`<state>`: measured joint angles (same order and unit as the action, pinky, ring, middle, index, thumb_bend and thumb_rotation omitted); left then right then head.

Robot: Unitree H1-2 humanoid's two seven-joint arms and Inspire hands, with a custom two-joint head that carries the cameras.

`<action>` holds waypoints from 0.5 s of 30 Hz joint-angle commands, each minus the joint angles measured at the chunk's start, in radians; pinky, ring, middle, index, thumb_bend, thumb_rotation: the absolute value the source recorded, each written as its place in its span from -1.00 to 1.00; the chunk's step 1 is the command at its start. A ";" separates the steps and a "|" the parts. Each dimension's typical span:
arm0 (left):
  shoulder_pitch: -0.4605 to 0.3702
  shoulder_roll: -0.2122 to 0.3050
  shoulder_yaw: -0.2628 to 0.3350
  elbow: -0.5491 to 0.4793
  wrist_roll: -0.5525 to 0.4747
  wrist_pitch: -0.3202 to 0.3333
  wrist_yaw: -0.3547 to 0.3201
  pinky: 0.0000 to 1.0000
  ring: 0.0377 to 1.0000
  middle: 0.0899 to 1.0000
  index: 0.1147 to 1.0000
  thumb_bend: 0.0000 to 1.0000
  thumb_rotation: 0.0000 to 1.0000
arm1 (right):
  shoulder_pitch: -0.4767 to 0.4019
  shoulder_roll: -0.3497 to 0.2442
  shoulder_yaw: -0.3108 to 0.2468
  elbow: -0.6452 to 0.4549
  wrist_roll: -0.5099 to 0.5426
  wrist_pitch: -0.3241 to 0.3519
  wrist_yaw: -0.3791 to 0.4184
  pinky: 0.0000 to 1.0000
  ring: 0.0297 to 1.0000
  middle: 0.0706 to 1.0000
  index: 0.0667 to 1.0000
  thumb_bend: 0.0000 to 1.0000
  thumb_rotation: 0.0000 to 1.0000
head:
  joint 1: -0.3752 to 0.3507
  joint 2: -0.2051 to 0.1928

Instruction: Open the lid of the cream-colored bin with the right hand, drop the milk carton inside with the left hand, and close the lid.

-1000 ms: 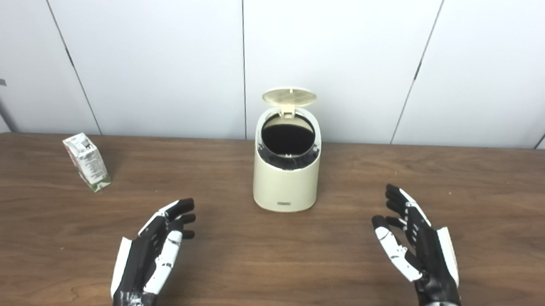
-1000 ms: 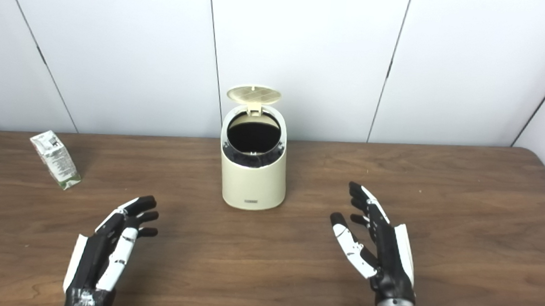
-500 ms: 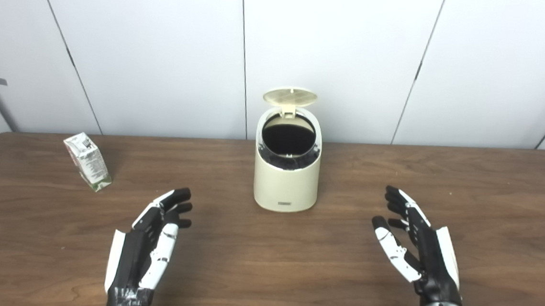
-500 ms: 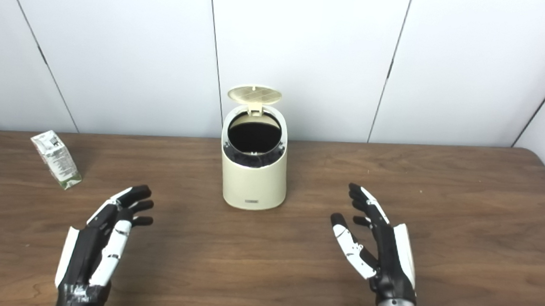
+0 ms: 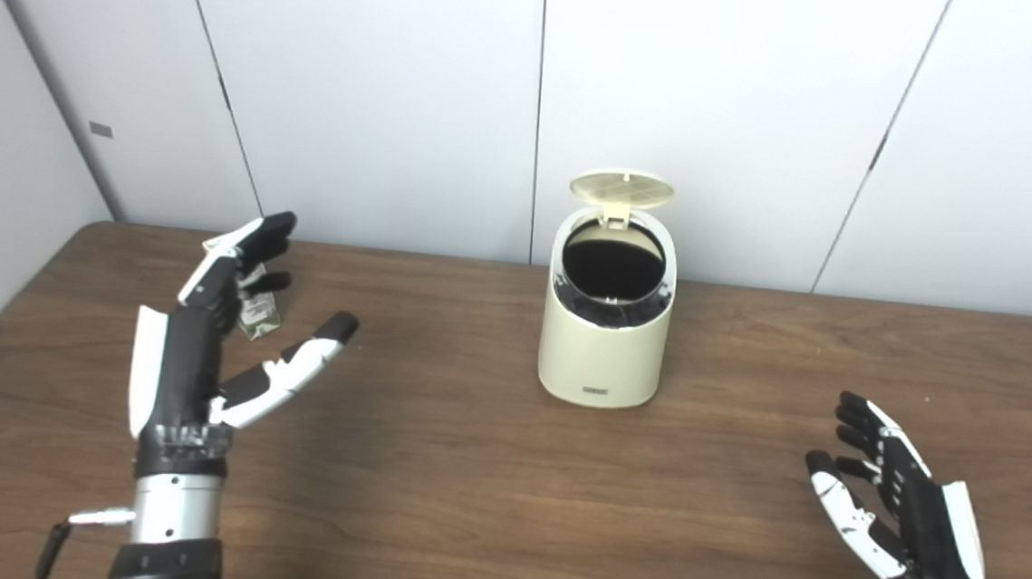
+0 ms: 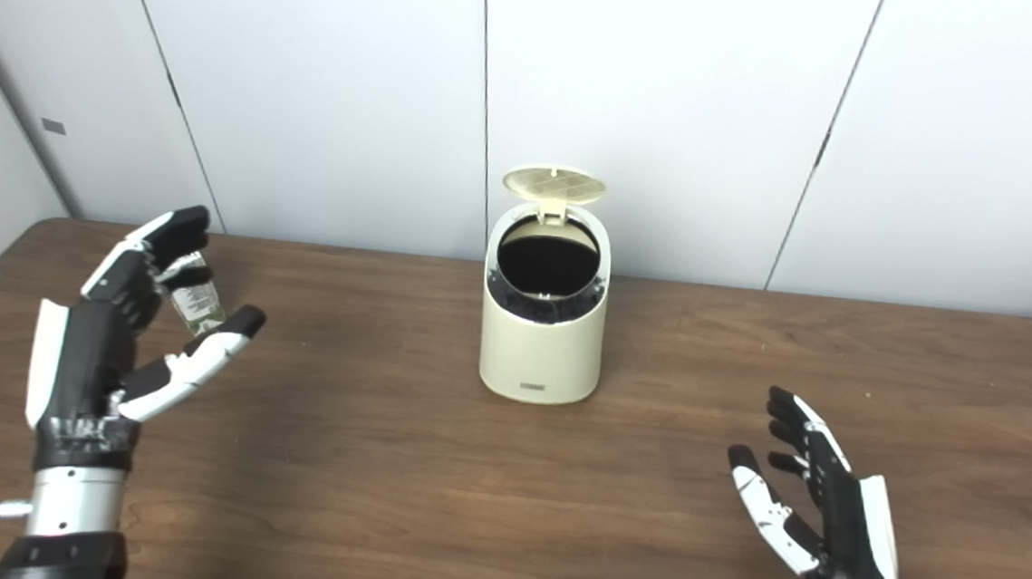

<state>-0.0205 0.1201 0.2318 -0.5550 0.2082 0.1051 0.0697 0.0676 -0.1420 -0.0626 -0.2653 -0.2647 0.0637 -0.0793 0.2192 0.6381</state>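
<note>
The cream-colored bin (image 5: pixel 603 346) stands on the table's middle toward the back, its round lid (image 5: pixel 621 188) tipped up on the rear hinge and the dark opening showing. The green-and-white milk carton (image 6: pixel 194 302) sits at the far left, mostly hidden behind my left hand (image 5: pixel 204 340). That hand is raised above the table just in front of the carton, fingers spread and thumb out, open and holding nothing. My right hand (image 5: pixel 913 526) hovers open near the front right, palm turned inward, well apart from the bin.
The brown wooden table (image 5: pixel 467 468) runs across the whole view, its left edge (image 5: pixel 16 291) close to a grey side wall. White wall panels stand right behind the bin.
The camera has turned left, shifting the whole scene right. My left hand has risen and reached forward-left to just in front of the carton. The right hand has stayed low.
</note>
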 commanded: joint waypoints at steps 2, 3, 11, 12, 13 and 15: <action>-0.026 0.057 0.040 -0.010 -0.030 0.025 -0.005 0.44 0.64 0.65 0.66 0.41 -0.69 | -0.024 -0.023 -0.015 -0.017 0.023 -0.055 0.002 0.49 0.66 0.67 0.63 -0.70 -0.09 | 0.023 -0.002; -0.027 0.072 0.056 -0.005 -0.042 0.039 -0.004 0.44 0.64 0.64 0.65 0.42 -0.70 | -0.024 -0.027 -0.017 -0.018 0.021 -0.050 0.002 0.49 0.66 0.67 0.63 -0.70 -0.06 | 0.036 -0.005; -0.066 0.219 0.158 0.057 -0.093 0.120 -0.024 0.37 0.65 0.70 0.71 0.56 -0.64 | -0.023 -0.039 -0.038 -0.022 0.023 -0.059 -0.001 0.31 0.56 0.59 0.53 -0.78 -0.55 | 0.129 -0.023; -0.072 0.235 0.162 0.063 -0.075 0.127 -0.020 0.41 0.66 0.69 0.70 0.61 -0.60 | -0.022 -0.040 -0.040 -0.025 0.027 -0.058 0.003 0.30 0.56 0.58 0.52 -0.79 -0.57 | 0.143 -0.025; -0.076 0.249 0.165 0.070 -0.061 0.129 -0.017 0.43 0.67 0.70 0.71 0.65 -0.54 | -0.023 -0.042 -0.042 -0.026 0.031 -0.059 0.006 0.30 0.55 0.57 0.52 -0.79 -0.58 | 0.152 -0.028; -0.081 0.265 0.167 0.082 -0.047 0.126 -0.012 0.48 0.69 0.71 0.71 0.74 -0.44 | -0.026 -0.050 -0.044 -0.020 0.035 -0.064 0.009 0.31 0.56 0.57 0.52 -0.78 -0.56 | 0.185 -0.034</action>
<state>-0.0761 0.3636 0.3943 -0.4715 0.1438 0.2493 0.0406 0.0641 -0.1768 -0.0939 -0.2602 -0.2389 0.0395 -0.0691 0.4047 0.6029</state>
